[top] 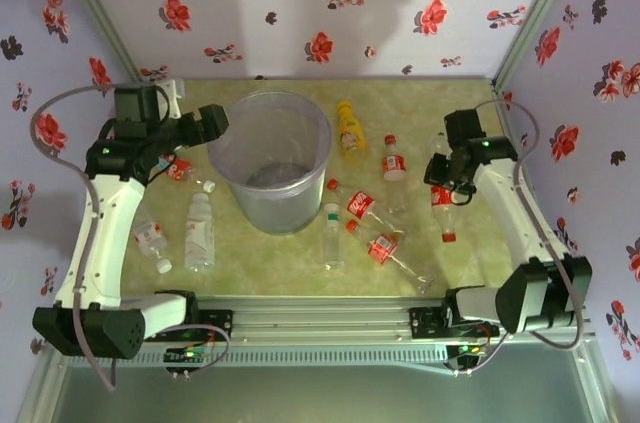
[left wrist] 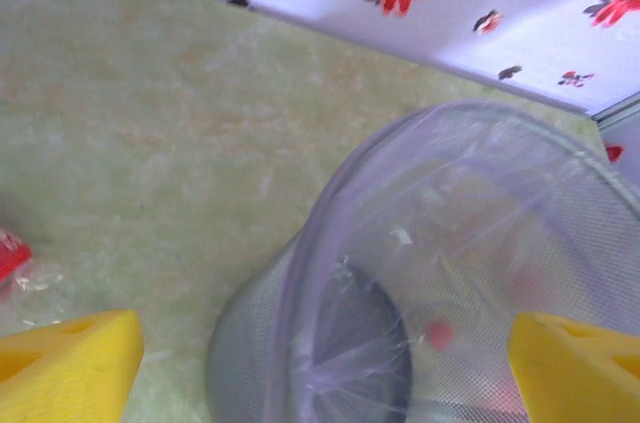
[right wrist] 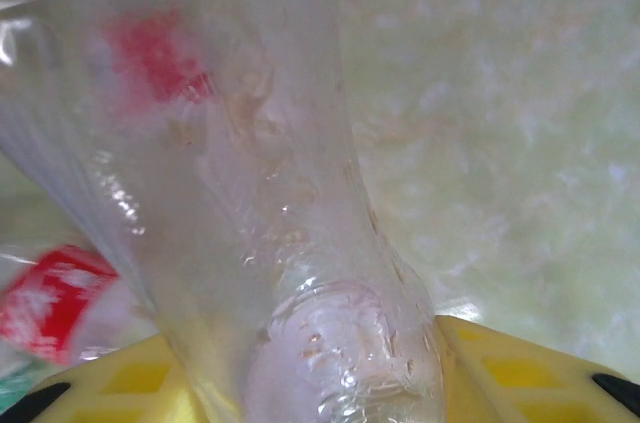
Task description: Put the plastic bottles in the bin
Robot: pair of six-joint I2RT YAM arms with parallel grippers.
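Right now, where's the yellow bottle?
In the top view, the yellow bottle lies toward the back, beside the right rim of the bin, with a red-capped bottle to its right.

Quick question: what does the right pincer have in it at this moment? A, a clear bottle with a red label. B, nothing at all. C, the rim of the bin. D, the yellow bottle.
A: the right pincer is clamped round a clear bottle with a red label, and the right wrist view shows its clear body between the yellow fingers.
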